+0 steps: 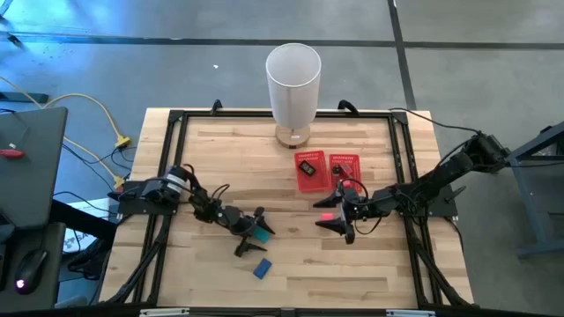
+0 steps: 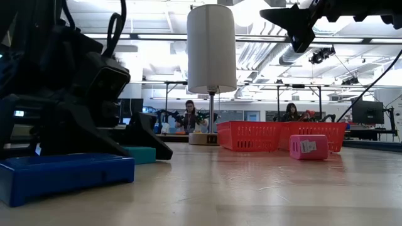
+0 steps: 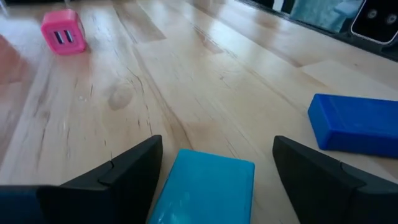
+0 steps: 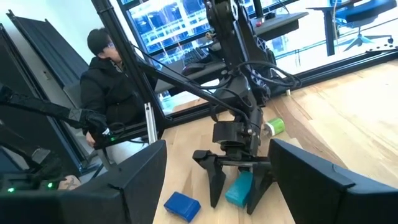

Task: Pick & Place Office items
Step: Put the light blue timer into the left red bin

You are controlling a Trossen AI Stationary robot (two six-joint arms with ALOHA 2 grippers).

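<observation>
The left gripper [image 1: 253, 231] is seen low over the counter [image 1: 291, 264], its fingers [image 3: 124, 174] spread wide, and a teal piece [image 3: 205, 190] is framed between them, lying on the wood; whether it is touched cannot be told. Just beside that, toward the front edge, a blue piece [image 1: 262, 269] is found lying flat and alone.

Over on the other side, the right gripper [image 1: 339, 222] is held above the counter, fingers [image 4: 134, 177] parted and nothing caught between them. A pink piece [image 1: 327, 217] is spotted on the wood right at its tips.

Behind it, the red tray [image 1: 327, 183] is set near the tall white cylinder [image 1: 293, 84], with a dark piece [image 1: 307, 165] in its left compartment. A small green piece [image 4: 274, 127] is glimpsed past the left arm. People are seated in the room beyond.
</observation>
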